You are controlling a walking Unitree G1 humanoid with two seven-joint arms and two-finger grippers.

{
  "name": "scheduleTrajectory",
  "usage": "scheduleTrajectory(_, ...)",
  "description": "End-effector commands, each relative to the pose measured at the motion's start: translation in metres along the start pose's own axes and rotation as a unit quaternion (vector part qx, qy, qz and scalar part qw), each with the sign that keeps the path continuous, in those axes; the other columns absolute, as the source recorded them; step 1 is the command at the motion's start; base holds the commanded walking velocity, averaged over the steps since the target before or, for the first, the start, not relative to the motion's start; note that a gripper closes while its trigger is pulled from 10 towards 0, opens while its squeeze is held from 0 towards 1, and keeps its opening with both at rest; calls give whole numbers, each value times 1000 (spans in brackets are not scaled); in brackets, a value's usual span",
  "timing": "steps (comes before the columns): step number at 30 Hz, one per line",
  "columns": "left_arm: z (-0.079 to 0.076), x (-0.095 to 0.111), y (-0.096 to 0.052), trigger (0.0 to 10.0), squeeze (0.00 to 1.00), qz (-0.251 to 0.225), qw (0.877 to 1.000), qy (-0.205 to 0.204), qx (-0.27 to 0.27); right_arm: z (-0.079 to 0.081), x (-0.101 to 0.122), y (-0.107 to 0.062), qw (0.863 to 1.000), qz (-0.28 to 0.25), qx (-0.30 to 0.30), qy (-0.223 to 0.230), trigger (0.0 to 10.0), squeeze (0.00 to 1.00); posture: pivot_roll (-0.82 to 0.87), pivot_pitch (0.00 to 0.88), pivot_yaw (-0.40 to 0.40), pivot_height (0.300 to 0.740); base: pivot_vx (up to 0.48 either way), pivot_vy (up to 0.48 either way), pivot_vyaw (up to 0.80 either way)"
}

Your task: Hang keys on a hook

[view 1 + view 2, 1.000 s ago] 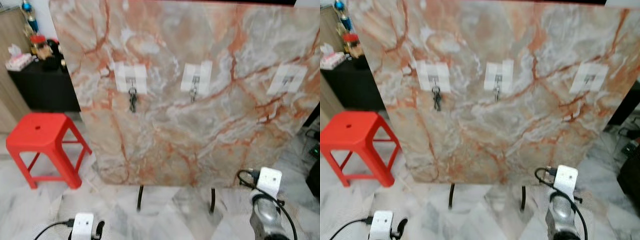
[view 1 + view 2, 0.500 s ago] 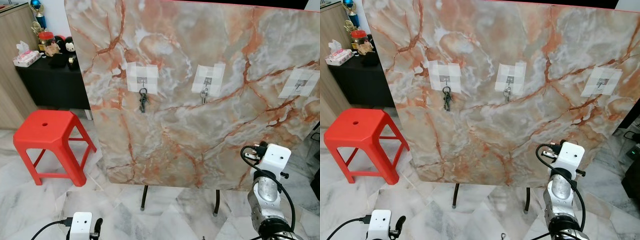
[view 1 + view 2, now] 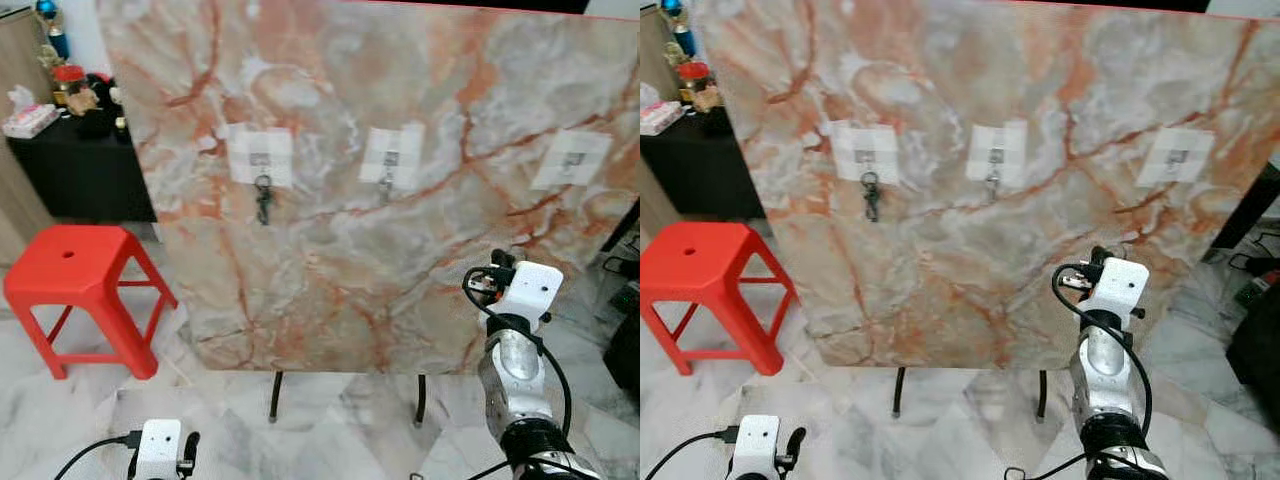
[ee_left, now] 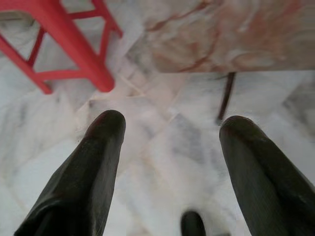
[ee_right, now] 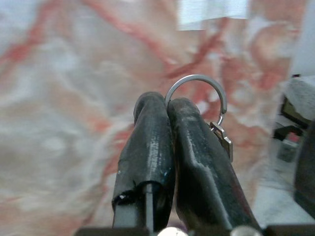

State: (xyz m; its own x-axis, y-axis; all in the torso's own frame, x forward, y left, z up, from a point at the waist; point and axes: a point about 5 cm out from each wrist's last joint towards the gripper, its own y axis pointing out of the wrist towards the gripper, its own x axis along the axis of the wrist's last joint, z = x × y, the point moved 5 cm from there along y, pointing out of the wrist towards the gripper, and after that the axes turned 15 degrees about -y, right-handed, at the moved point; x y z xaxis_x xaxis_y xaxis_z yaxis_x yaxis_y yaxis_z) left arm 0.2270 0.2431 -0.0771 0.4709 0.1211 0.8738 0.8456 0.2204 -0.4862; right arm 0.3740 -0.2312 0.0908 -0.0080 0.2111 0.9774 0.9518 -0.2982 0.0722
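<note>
A marble-patterned board [image 3: 380,190] stands upright on thin black legs. Three taped hooks sit on it: the left hook [image 3: 261,162] carries a bunch of keys [image 3: 264,200], the middle hook [image 3: 391,160] holds a small key [image 3: 386,186], and the right hook [image 3: 573,160] is bare. My right gripper [image 5: 170,110] is raised before the board's lower right, shut on a silver key ring [image 5: 197,88] whose loop sticks out past the fingertips. Low near the floor, my left gripper [image 4: 170,128] hangs open with nothing between its fingers.
A red plastic stool [image 3: 75,285] stands left of the board on the marble floor [image 3: 350,420]. Behind it, a black cabinet [image 3: 70,165] holds small items. Dark objects and cables lie at the far right edge [image 3: 625,300].
My right arm has risen higher in front of the board. The head camera has swung, shifting the whole scene left and blurring it slightly.
</note>
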Motion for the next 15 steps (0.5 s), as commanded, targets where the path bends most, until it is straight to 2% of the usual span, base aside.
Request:
scheduleTrajectory(1, 1, 1, 0, 10000, 0, -4, 1000, 4, 3, -2, 15, 7, 1000, -20, -2, 6, 10000, 0, -28, 0, -80, 740, 0, -401, 0)
scheduleTrajectory(3, 0, 2, 0, 10000, 0, -6, 1000, 4, 2, -3, 18, 9, 1000, -23, -4, 9, 10000, 0, -29, 0, -80, 740, 0, -337, 0)
scheduleTrajectory(15, 2, 0, -2, 10000, 0, -6, 1000, -8, 5, 3, 29, 13, 999, -29, -2, 22, 10000, 0, -19, 0, -84, 740, 0, 0, 0)
